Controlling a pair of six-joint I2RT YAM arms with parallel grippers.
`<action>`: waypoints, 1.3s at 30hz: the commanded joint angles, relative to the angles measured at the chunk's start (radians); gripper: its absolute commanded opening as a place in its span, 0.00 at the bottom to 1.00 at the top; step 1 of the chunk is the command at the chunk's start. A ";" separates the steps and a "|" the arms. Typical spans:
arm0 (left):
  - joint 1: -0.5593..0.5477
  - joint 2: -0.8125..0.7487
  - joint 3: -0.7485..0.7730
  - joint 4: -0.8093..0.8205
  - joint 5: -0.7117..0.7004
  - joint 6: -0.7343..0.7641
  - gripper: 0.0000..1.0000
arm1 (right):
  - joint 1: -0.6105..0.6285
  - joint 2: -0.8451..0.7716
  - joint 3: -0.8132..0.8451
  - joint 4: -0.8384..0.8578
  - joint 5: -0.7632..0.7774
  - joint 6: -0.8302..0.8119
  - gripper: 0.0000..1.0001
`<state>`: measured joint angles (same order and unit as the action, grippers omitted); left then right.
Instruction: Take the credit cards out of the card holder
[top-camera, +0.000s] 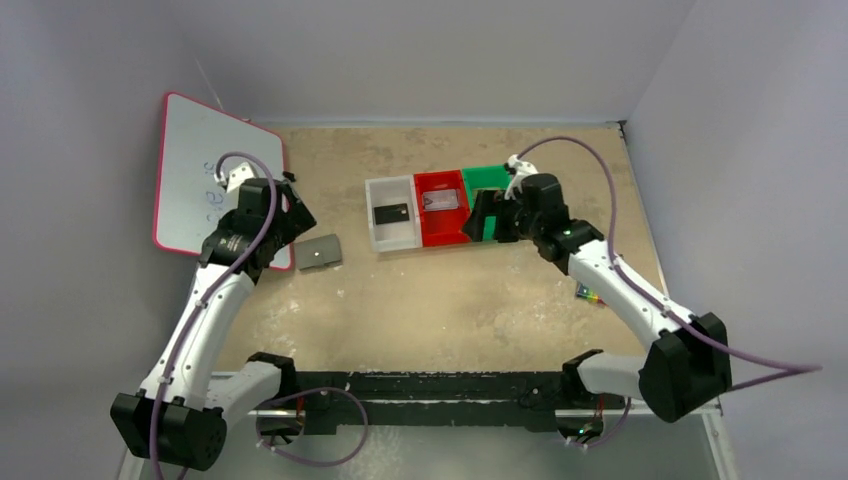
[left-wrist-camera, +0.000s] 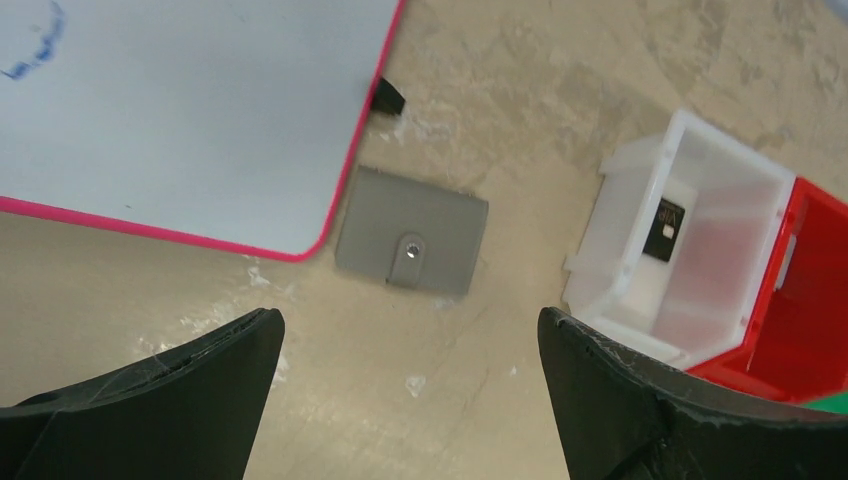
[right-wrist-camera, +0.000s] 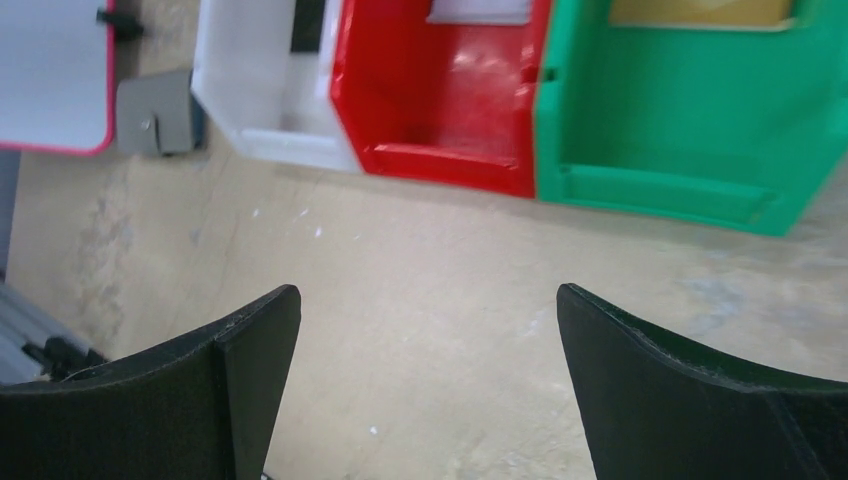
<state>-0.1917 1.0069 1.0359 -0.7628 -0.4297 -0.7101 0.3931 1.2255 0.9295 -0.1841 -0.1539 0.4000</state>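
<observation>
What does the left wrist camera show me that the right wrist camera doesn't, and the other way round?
Only left wrist: the card holder whole, closed, lying flat beside the whiteboard corner, and the blue writing on that board. Only right wrist: the edge of the gold card in the green tray. Both: the card holder, whiteboard, red tray with part of the silvery card in it, and the white tray with the black card in it.
</observation>
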 joint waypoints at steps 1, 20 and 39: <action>0.050 -0.025 -0.018 0.049 0.239 0.053 1.00 | 0.121 0.062 0.032 0.075 -0.021 0.069 1.00; 0.089 -0.147 -0.019 0.027 0.212 0.076 1.00 | 0.425 0.546 0.321 0.049 0.245 0.250 1.00; 0.090 -0.122 -0.014 0.028 0.206 0.102 1.00 | 0.443 0.820 0.613 -0.224 0.648 0.334 1.00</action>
<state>-0.1112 0.8764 0.9993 -0.7650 -0.2169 -0.6334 0.8330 2.0399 1.4628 -0.3809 0.3870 0.7235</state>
